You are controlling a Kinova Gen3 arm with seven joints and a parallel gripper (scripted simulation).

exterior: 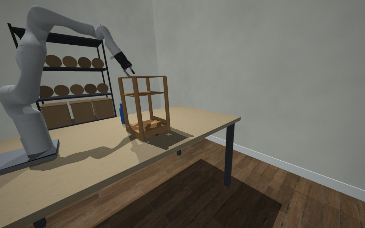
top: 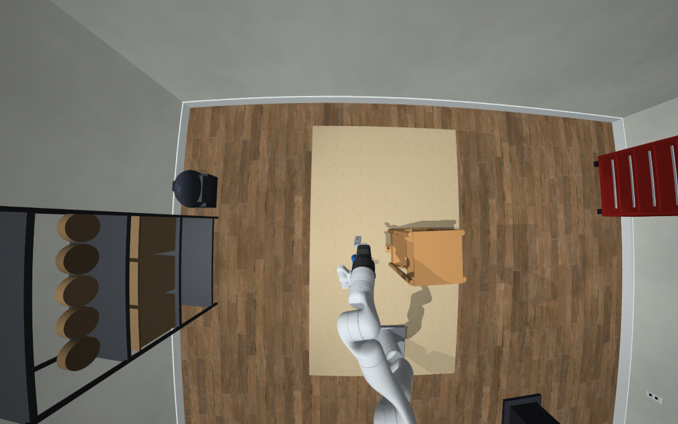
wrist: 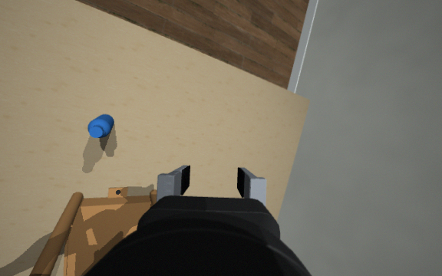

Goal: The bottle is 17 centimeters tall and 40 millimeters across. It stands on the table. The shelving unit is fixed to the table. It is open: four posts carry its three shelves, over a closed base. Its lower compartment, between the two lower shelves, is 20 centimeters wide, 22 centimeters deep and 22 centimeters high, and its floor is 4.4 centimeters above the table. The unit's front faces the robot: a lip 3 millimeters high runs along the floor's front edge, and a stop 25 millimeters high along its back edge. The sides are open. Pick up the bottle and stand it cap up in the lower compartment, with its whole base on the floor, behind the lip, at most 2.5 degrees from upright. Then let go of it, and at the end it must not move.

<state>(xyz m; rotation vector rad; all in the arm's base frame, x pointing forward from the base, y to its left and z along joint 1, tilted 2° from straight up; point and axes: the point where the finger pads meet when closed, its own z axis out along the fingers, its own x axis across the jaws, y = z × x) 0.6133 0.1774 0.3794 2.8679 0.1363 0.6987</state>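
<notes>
A blue bottle stands upright on the table, to the left of the wooden shelving unit. In the top view the bottle is mostly hidden under my arm. In the exterior view the bottle shows behind the unit's posts. My gripper is open and empty. It hangs high, at about the level of the unit's top shelf, near the unit's left side, pointing down and forward. The bottle is well below it.
A black storage rack with boxes stands beyond the table's left side. A red cabinet stands against the right wall. My arm's base plate sits at the table's near end.
</notes>
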